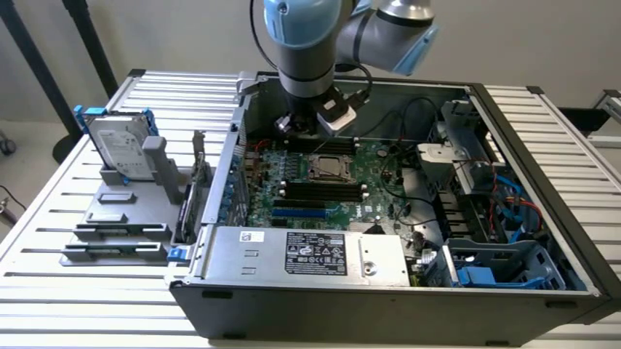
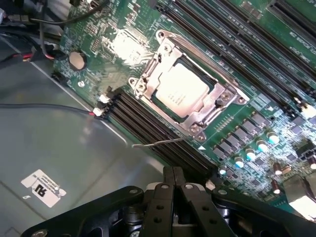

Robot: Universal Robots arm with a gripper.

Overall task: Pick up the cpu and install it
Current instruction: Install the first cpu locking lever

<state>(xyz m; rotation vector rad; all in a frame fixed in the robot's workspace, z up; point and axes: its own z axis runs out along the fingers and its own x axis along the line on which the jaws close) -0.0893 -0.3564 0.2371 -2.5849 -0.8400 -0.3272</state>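
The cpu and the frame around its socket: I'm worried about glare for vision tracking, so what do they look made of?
The cpu: apparently metal-topped, pale matte silver, catching a soft, diffuse sheen. The socket frame: likely bare stamped steel, brighter, with sharp glints along its edges. Both look reflective, the frame more so.

Place: a robotics lab or test workshop for computer assembly.
Tabletop [image 1: 58, 218]: bare slatted aluminium rails, a rig surface rather than furniture.
Computer case [image 1: 388, 298]: lies open at the centre, green motherboard [image 1: 321, 185] exposed.
Fixture [image 1: 126, 211]: grey printed holder at 9 o'clock, hard drive [image 1: 121, 145] standing in it.
Robot arm [image 1: 310, 43]: industrial arm at 12 o'clock.
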